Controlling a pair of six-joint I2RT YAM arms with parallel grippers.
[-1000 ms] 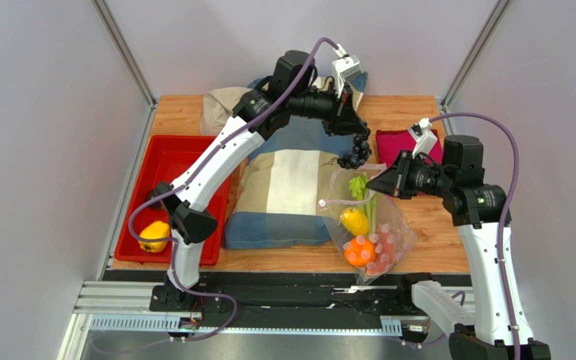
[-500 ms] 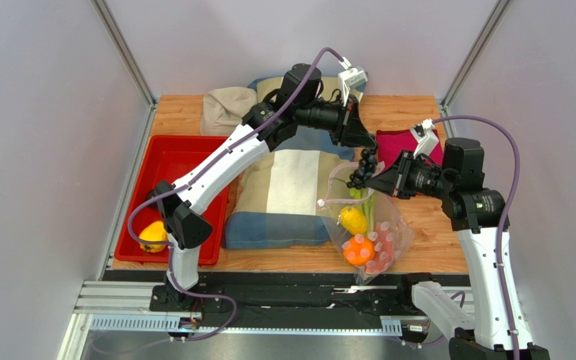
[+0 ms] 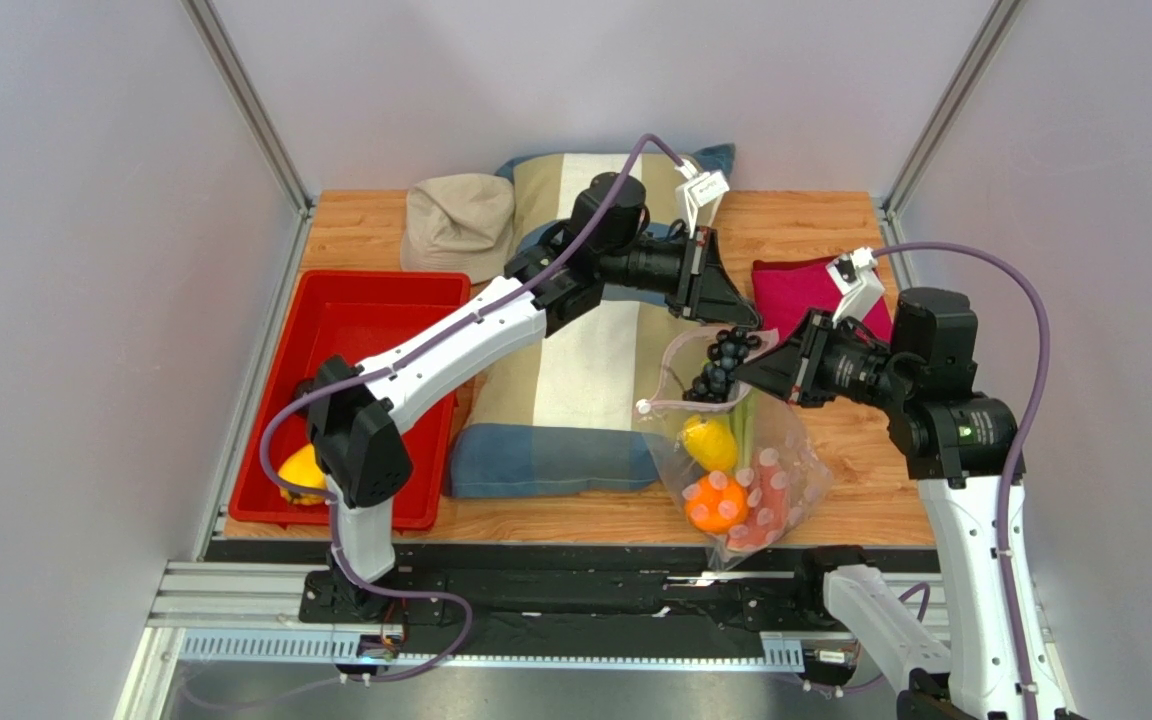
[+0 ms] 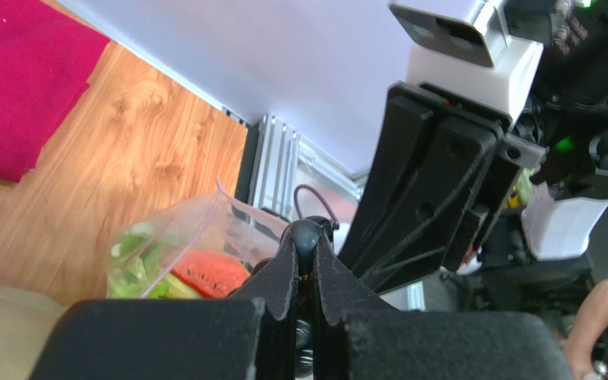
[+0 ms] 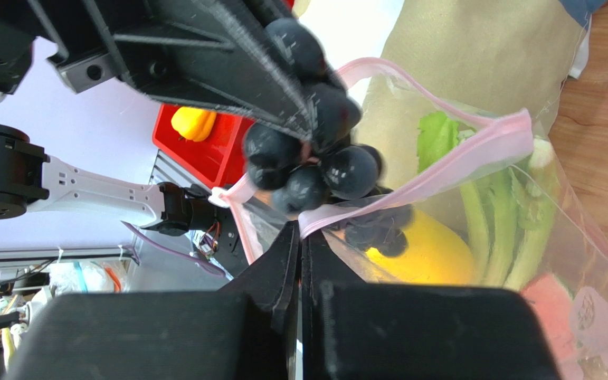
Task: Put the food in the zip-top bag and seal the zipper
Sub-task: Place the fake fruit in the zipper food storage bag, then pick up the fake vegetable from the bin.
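The clear zip-top bag [image 3: 778,473] lies on the table's right front, its mouth held up. My right gripper [image 3: 755,365] is shut on the pink zipper [image 5: 458,162] strip at the rim. My left gripper [image 3: 728,321] is shut on the dark grape cluster [image 3: 713,365], which hangs at the open mouth, its lowest grapes just inside. Inside the bag lie a yellow lemon [image 3: 708,443], an orange [image 3: 717,503], green celery [image 5: 505,214] and a reddish slice [image 5: 553,305]. In the left wrist view one grape [image 4: 307,235] sits pinched at the fingertips.
A red tray [image 3: 357,323] at the left holds a yellow pepper [image 3: 304,473]. A striped cushion [image 3: 567,375] fills the middle, with a beige cloth [image 3: 459,218] at its back left side. A magenta cloth [image 3: 800,293] lies at the back right, close to both grippers.
My left gripper has carried the grapes right and down, from above the cushion to the bag's mouth. The right gripper has kept its hold on the zipper edge, shifting slightly.
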